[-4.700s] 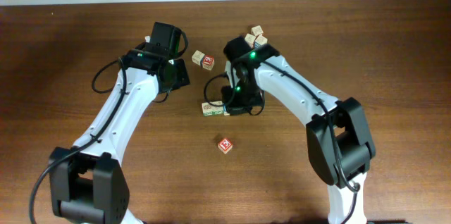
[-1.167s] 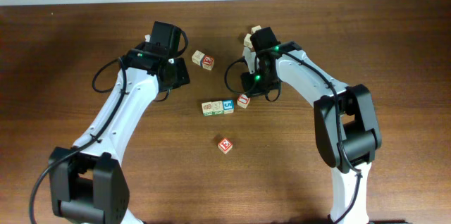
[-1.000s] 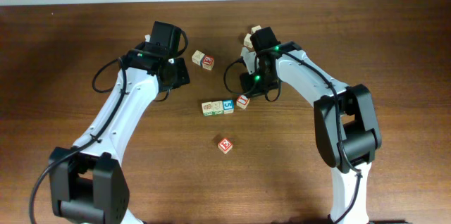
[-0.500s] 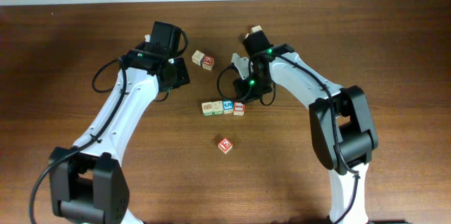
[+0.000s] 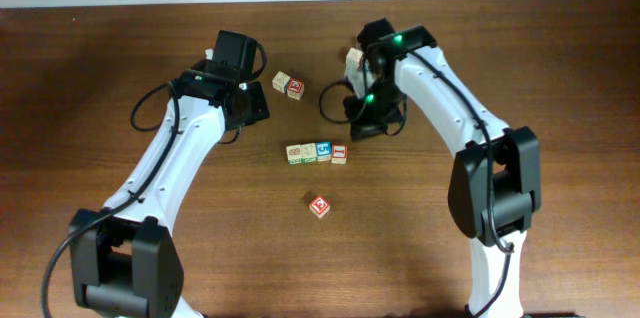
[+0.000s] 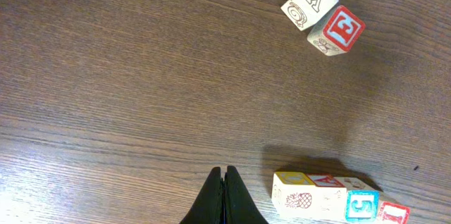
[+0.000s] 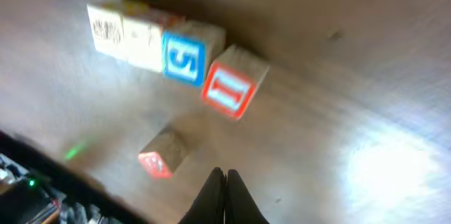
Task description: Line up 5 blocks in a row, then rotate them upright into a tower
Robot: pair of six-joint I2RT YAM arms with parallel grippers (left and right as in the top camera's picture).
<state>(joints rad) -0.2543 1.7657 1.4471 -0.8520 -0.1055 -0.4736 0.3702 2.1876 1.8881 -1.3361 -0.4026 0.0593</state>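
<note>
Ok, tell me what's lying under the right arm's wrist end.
A pale cube pokes out beside the right arm; anything else beneath is hidden by the arm.

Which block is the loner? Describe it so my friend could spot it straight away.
At the middle of the wooden table lies a short row of cubes. Below it in the overhead view sits the lone cube: red-marked, touching nothing, unlike the red cube that ends the row.

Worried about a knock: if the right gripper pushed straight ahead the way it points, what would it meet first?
Probably the red-marked I cube, just ahead of the shut right gripper; depth is unclear.
</note>
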